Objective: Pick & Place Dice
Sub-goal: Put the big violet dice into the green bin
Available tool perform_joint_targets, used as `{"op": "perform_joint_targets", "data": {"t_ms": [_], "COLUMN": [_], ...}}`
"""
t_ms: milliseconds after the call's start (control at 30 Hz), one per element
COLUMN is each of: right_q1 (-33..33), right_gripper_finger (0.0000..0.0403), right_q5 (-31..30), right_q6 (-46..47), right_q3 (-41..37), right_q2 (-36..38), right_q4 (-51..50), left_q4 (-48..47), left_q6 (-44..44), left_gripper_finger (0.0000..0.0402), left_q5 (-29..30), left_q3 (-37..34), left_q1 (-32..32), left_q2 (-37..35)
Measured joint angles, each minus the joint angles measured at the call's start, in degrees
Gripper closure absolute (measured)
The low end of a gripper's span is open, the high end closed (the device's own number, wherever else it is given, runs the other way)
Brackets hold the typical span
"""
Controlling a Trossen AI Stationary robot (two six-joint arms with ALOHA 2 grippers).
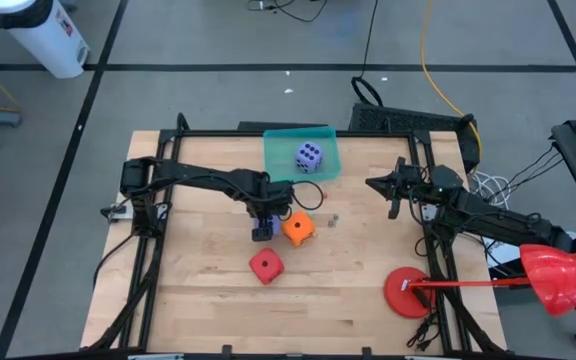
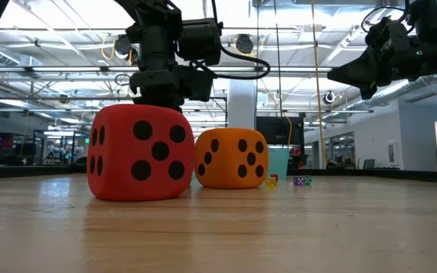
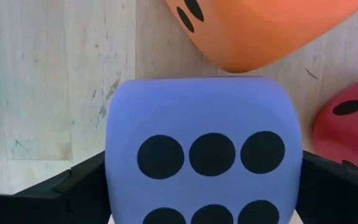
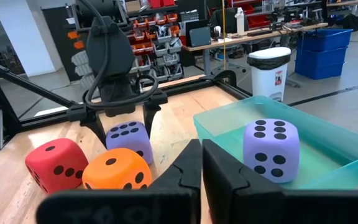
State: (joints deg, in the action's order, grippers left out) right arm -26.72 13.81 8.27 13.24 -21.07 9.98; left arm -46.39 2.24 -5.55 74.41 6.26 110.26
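Note:
A purple die (image 3: 204, 124) sits on the wooden table with its six-pip face up. My left gripper (image 3: 204, 180) points straight down over it, open, one finger on each side of the die (image 4: 129, 140). An orange die (image 1: 297, 228) rests right beside it, and a red die (image 1: 265, 265) lies nearer the front edge. A second purple die (image 1: 309, 154) sits in the green tray (image 1: 273, 160) at the back. My right gripper (image 4: 201, 168) hangs shut and level at the table's right side (image 1: 378, 186), holding nothing. My left gripper's fingers (image 3: 79, 186) come from above, pointing down, and flank two opposite sides of the purple die (image 3: 114, 168), which rests flat on the table. Whether the fingers touch those sides I cannot tell.
A red round disc (image 1: 406, 292) lies at the front right, with a red tool (image 1: 558, 275) reaching toward it from off the table. A few tiny objects (image 1: 334, 218) lie right of the orange die. Black frame rails (image 1: 148, 270) run along the table's sides.

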Motion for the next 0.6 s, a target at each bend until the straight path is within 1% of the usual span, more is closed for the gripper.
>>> {"op": "perform_joint_targets", "data": {"t_ms": [267,467,600], "right_q1": [0.0,0.0,0.0], "right_gripper_finger": [0.0396,0.0394,0.0394], "right_q5": [0.4,1.5,1.5], "right_q6": [0.0,0.0,0.0], "right_q3": [0.0,0.0,0.0], "right_q2": [0.0,0.0,0.0], "right_q4": [-0.4,-0.4,-0.4], "left_q4": [0.4,0.7,0.2], "left_q6": [-0.1,0.2,0.2], "left_gripper_finger": [0.0004,0.0005,0.0005], "left_q5": [1.4,2.1,4.7], "left_q3": [0.0,-0.5,-0.8], "left_q1": [-0.8,-0.8,-0.7], "left_q2": [0.6,-3.2,-6.7]}}
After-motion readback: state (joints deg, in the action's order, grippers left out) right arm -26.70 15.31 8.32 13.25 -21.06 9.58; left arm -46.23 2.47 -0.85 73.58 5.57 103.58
